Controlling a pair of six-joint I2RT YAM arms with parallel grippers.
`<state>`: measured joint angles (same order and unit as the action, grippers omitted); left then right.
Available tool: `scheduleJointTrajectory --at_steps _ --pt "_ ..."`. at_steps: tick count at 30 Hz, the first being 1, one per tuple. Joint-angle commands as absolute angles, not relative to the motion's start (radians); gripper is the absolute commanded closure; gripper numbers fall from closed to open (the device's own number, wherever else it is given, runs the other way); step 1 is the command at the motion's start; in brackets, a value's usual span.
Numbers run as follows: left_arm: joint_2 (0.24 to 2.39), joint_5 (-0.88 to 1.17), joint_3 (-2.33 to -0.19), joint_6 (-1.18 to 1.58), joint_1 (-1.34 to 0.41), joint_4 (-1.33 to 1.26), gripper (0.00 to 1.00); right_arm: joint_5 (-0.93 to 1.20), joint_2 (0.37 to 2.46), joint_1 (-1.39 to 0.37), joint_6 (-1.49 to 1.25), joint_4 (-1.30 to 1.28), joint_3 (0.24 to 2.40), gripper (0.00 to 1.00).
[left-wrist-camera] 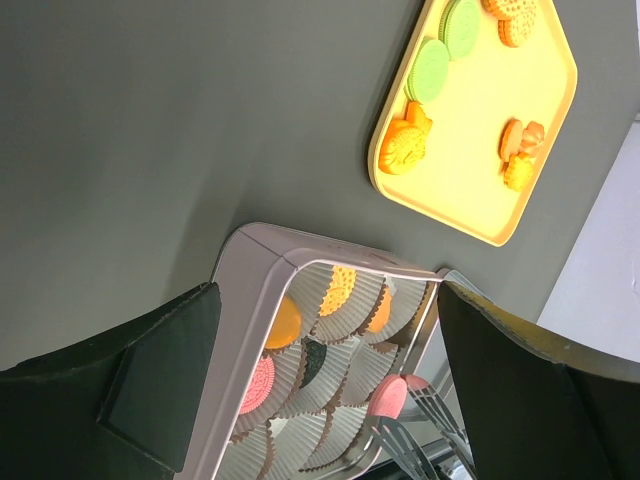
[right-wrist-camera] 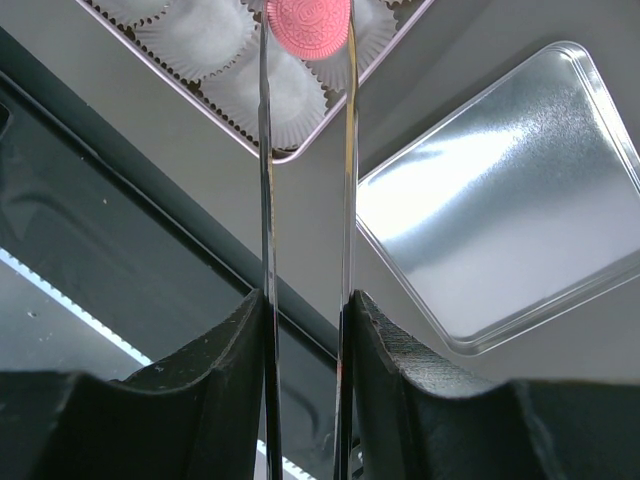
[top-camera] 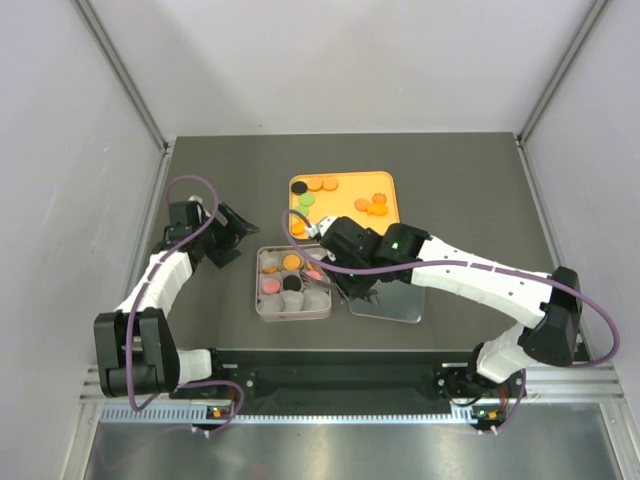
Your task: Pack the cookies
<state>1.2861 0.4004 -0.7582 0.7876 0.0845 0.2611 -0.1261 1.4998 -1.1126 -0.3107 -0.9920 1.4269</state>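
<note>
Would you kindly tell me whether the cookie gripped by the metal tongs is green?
No, the cookie pinched between the tips of the tongs is pink, above a white paper cup.

No writing, brand, number or sign can be read in any view. The pink cookie (right-wrist-camera: 308, 25) bears a raised pattern on its face, too blurred to make out as letters. The orange cookie (left-wrist-camera: 403, 150) on the yellow tray (left-wrist-camera: 470, 120) shows only dots.

We see a lab cell, white panels (top-camera: 350, 60) around the dark table (top-camera: 460, 170) (three sides), aluminium rail (top-camera: 350, 410) at its near edge.
</note>
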Motion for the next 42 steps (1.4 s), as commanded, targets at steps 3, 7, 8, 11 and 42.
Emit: scheduleJointTrajectory --at_steps 3,7,8,11,42 --pt "1.287 0.411 -0.749 0.788 0.091 0.215 0.06 -0.13 1.505 -1.131 -0.314 -0.996 1.457 0.65" --pt "1.285 0.411 -0.747 0.787 0.091 0.213 0.06 -0.126 1.516 -1.132 -0.31 -1.008 1.465 0.65" --pt "1.289 0.41 -0.747 0.787 0.091 0.213 0.06 -0.124 1.516 -1.132 -0.31 -1.009 1.466 0.65" --pt "1.285 0.411 -0.747 0.787 0.09 0.213 0.06 -0.123 1.511 -1.132 -0.311 -1.011 1.46 0.65" --pt "1.293 0.416 -0.742 0.79 0.091 0.207 0.06 -0.15 1.58 -1.114 -0.299 -1.017 1.503 0.63"
